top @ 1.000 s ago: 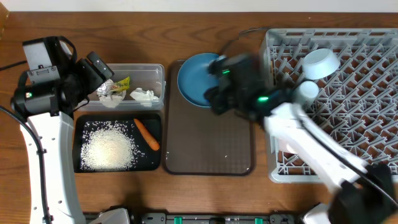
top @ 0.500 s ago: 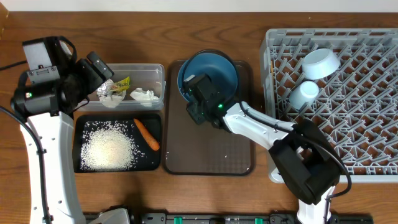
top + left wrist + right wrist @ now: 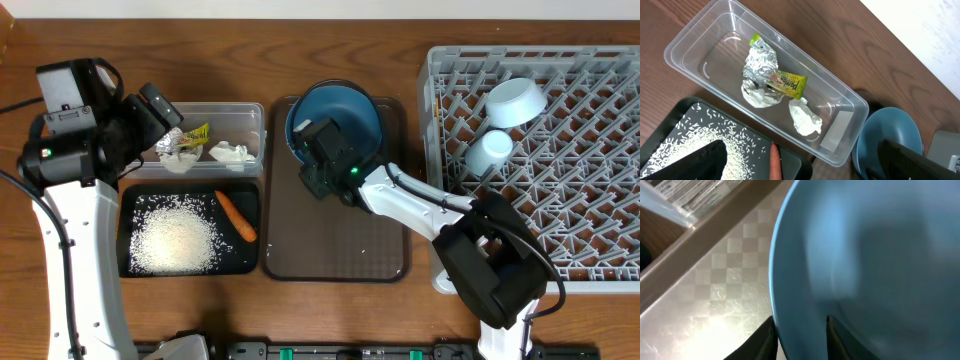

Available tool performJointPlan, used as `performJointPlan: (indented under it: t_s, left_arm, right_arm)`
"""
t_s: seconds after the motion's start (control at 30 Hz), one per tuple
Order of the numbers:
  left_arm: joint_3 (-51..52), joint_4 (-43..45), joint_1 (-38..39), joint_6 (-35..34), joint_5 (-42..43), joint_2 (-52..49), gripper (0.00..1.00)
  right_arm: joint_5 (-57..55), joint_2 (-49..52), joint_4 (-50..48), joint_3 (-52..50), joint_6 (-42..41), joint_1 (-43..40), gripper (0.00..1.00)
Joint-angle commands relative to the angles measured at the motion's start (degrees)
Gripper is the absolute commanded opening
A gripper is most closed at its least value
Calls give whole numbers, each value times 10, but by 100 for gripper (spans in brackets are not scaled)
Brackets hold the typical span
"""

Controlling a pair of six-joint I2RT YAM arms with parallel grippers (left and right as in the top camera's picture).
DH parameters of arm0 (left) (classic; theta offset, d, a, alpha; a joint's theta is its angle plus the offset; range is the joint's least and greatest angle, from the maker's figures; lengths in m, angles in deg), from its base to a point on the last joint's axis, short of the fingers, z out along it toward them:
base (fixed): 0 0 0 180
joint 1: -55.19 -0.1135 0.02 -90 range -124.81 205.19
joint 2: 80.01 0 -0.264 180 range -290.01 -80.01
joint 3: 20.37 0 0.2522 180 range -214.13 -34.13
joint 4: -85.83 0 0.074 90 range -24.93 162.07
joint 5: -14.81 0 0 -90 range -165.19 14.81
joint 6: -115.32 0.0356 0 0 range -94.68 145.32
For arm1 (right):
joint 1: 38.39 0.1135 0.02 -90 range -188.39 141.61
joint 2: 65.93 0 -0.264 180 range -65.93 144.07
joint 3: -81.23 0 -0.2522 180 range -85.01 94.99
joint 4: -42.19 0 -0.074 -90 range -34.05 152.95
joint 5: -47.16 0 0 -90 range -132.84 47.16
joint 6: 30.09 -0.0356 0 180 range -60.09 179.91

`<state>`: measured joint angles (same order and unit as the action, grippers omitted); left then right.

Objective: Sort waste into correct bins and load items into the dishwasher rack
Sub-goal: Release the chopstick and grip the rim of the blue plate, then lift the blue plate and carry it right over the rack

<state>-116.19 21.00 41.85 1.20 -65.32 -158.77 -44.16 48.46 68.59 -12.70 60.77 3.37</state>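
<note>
Glossy round blue plate [image 3: 362, 112] sat at the brown tray's [image 3: 340, 240] far end; right gripper [image 3: 800, 337] straddled its rim, clamping unclear; left gripper [image 3: 812, 162] gaped wide

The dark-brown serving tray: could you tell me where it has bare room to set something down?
The brown tray is bare in its near half, between the shallow black tray and the light-grey dishwasher rack, except under the right arm. The far half is crowded: round blue plate and right gripper.

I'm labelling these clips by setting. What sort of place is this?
Probably a lab tabletop staged as a kitchen clean-up station: a dishwasher rack, a clear tub holding a wrapper and a black tray of rice sit on a wooden table, with robot arms.
</note>
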Motion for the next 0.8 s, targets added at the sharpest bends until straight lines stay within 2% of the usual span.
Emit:
performJointPlan:
  t_s: [0.0, 0.33, 0.6, 0.7, 0.77]
  left_arm:
    - [4, -1, -2, 5, -9, 2, 98]
    - [4, -1, -2, 5, -9, 2, 98]
    - [4, -1, -2, 5, -9, 2, 98]
    - [4, -1, -2, 5, -9, 2, 98]
    - [4, -1, -2, 5, -9, 2, 98]
  right_arm:
    - [-2, -5, -1, 1, 61, 10, 33]
    - [-2, -5, -27, 1, 87, 11, 30]
    - [-2, -5, -9, 1, 86, 11, 12]
    - [-2, -5, 0, 1, 87, 11, 1]
    - [-2, -7, 2, 1, 86, 11, 1]
